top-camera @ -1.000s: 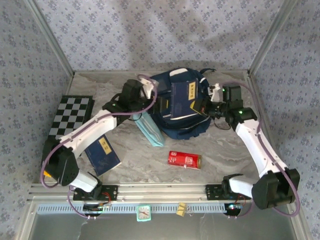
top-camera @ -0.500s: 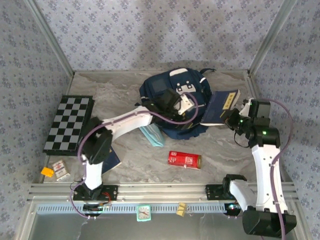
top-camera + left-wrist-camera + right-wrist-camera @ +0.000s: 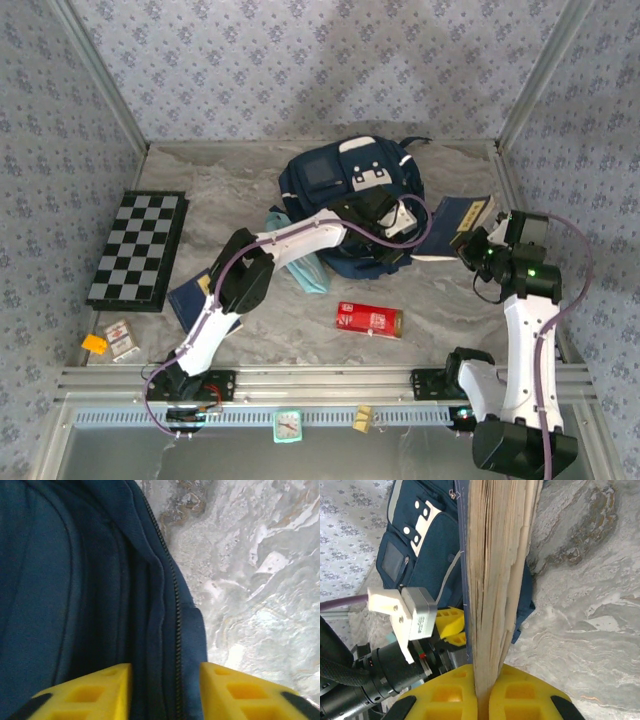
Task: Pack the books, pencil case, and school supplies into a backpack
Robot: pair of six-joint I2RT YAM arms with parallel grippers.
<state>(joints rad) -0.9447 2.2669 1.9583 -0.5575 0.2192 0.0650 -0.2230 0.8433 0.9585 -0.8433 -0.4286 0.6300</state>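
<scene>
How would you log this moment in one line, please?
left gripper: around backpack rim | right gripper: shut on navy book | red box: unpacked

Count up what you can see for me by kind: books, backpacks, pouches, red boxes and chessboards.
Navy books: 2 (held book, lying book)
Backpack: 1
Pale blue pouch: 1
Red box: 1
Chessboard: 1
Total: 6

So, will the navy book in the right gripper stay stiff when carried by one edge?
Probably it bends a little: the navy book is thick, but its pages fan apart beyond the right gripper. The one-edge pinch likely holds. Its loose pages may catch on the backpack fabric.
</scene>
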